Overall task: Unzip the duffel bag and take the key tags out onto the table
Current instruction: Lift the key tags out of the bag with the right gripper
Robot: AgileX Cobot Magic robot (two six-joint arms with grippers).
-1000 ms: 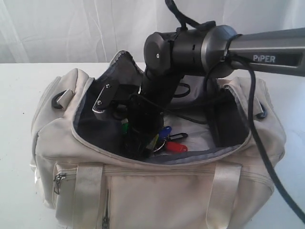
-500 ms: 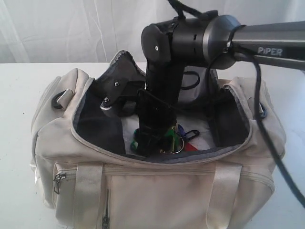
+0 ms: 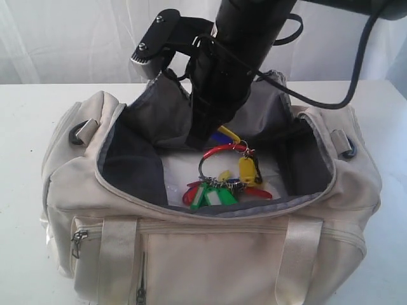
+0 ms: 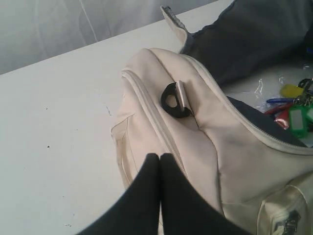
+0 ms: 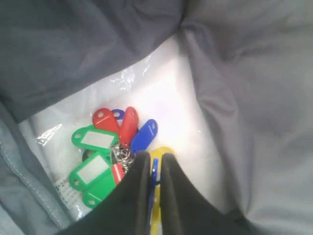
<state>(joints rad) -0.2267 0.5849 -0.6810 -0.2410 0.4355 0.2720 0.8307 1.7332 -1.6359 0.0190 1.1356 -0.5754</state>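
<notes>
Right gripper [image 5: 152, 164] pinched narrow on blue and yellow tags of key tags [image 3: 224, 181]. Bunch hung from it inside open mouth of duffel bag [image 3: 210, 254]; bottom contact unclear. Left gripper [image 4: 159, 159] fingers pressed together, empty, beside bag's end, above table [image 4: 58, 122].

duffel bag [image 3: 216, 260]: lower edge is cropping it
right arm [image 3: 251, 32]: top edge is cropping it
key tags [image 3: 216, 196]: paper inserts are blank
</notes>
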